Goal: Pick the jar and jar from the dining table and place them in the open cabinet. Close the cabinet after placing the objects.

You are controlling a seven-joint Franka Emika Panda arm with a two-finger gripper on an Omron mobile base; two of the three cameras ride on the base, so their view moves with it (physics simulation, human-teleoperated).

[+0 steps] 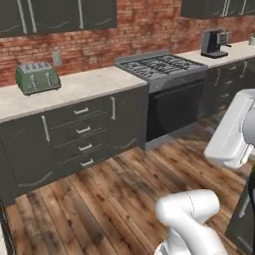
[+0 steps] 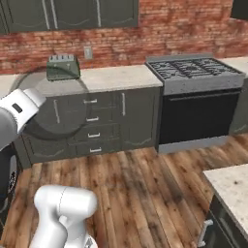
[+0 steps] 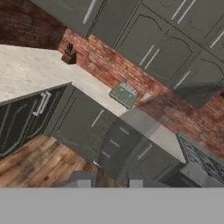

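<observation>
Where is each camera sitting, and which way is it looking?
Left base view: behind the arm's left, facing the toaster, stove and coffee machine; white arm at lower right.
Right base view: behind its right, same toaster and stove; arm at lower left.
Hand view: rolled, looking along the gripper at the toaster counter and wall cabinets.
All three share the toaster.

A green toaster (image 1: 38, 77) sits on the counter (image 1: 89, 84) left of the stove (image 1: 162, 66); a coffee machine (image 1: 214, 43) stands beyond.
</observation>
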